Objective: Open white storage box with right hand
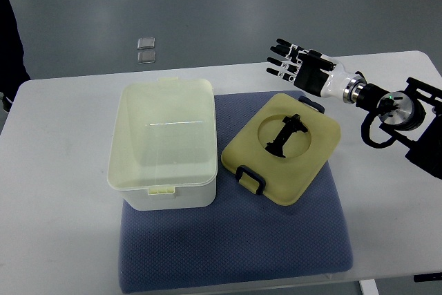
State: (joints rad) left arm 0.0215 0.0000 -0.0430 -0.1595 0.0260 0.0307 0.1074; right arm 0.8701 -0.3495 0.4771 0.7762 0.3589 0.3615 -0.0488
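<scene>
White rectangular bench (62, 170) on a grey floor, dark blue textured mat (276, 240) spread over its middle and near edge. Two small clear squares (146, 50) lie on the floor past the far edge. White plastic storage box (164, 144) sits open on the mat's left part, mouth up, long axis running near edge to far edge. Its cream lid with black handle and latches (282, 146) lies flat just right of the box, tilted diagonally. Right hand (298, 65) hovers near the far-right corner, fingers spread, holding nothing, pointing left.
</scene>
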